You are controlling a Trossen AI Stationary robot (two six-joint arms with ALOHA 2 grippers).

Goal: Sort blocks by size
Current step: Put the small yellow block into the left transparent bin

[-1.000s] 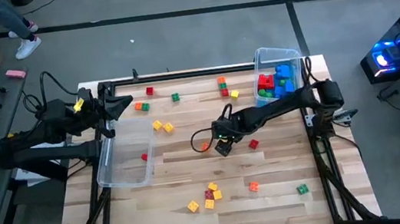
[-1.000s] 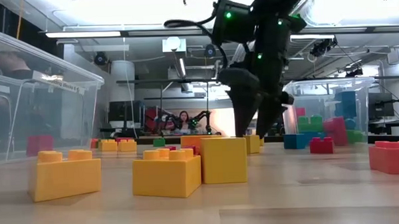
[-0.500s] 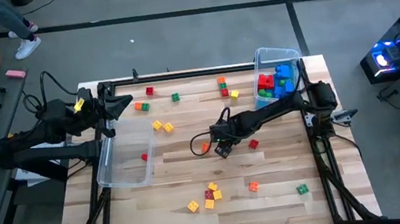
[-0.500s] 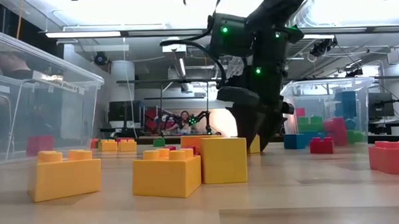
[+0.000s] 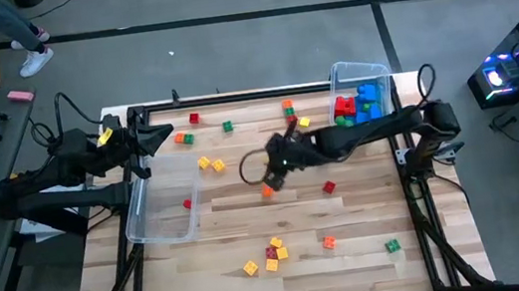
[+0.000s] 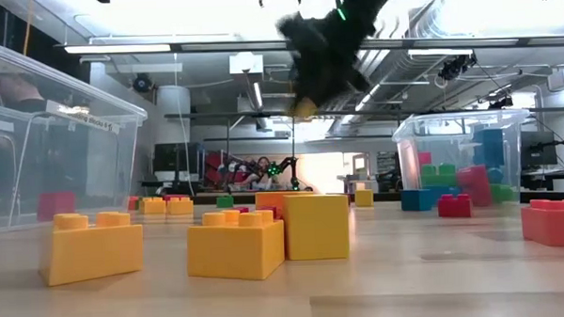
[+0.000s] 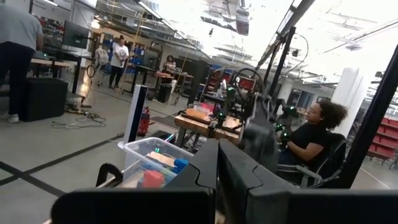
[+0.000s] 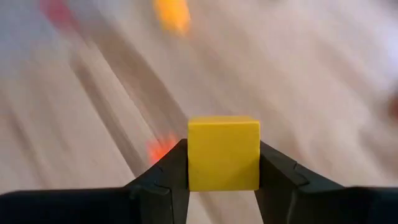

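Right jaws (image 8: 224, 163) clamped on a small yellow cube (image 8: 224, 153), held off the counter (image 5: 252, 237) over its middle. Cube sits square between the two fingers, one flat face toward the wrist camera; no long axis to tell. An orange block (image 5: 268, 191) lies on the wood just below the jaws. Left jaws (image 5: 160, 138) together, parked beside the clear bin (image 5: 160, 207).

A small yellow cube (image 8: 223, 153) sits clamped between dark fingers, other blocks (image 5: 271, 253) scattered on the wood.
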